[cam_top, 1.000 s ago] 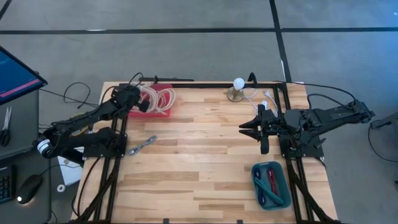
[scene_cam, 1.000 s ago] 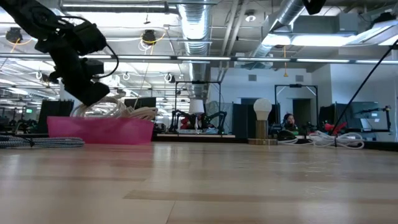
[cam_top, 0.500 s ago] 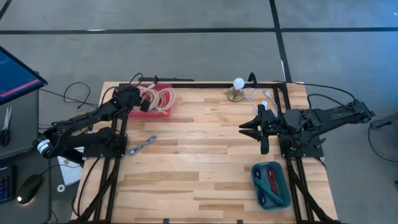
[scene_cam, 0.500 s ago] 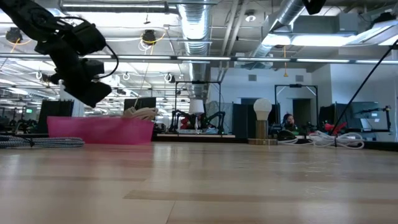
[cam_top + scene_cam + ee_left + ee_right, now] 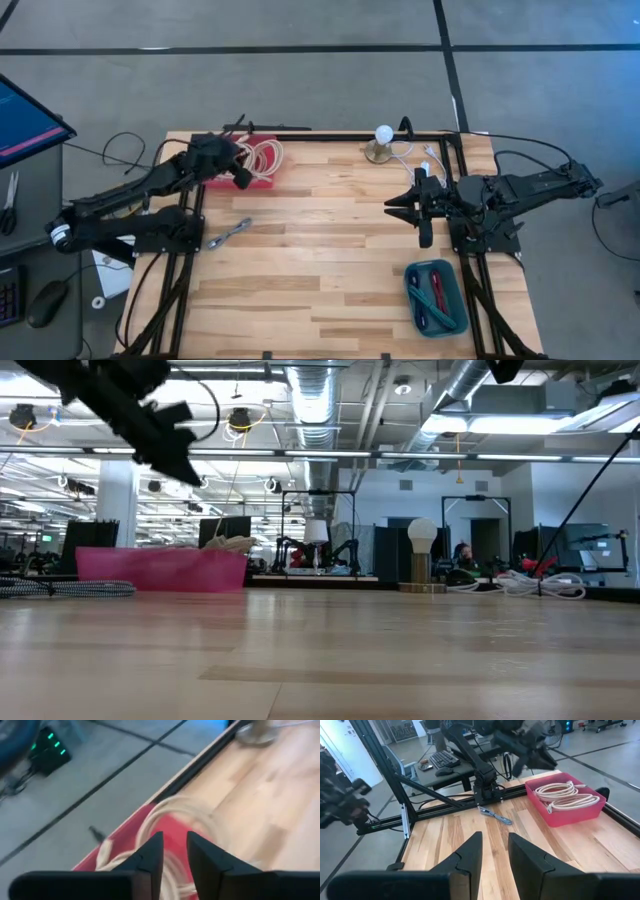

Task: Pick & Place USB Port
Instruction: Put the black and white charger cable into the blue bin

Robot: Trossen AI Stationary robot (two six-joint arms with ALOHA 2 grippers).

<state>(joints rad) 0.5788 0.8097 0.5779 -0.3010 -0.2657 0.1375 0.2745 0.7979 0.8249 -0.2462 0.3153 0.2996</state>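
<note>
Overhead, left tool [image 5: 240, 176] hangs above coiled cables [image 5: 262, 157] in pink bin [image 5: 263, 181].

A light wooden plank tabletop [image 5: 330, 250] carries a pink plastic bin [image 5: 262, 178] of coiled cream cables at its far left corner, a small silver metal connector [image 5: 229, 235] toward the left, a teal plastic tray [image 5: 437, 297] near right, and a white globe lamp on a round base [image 5: 381, 143] at the far edge.

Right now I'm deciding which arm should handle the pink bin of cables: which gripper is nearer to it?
Left. The left gripper hovers over the pink bin of white cables. The right gripper waits far across the table.
</note>
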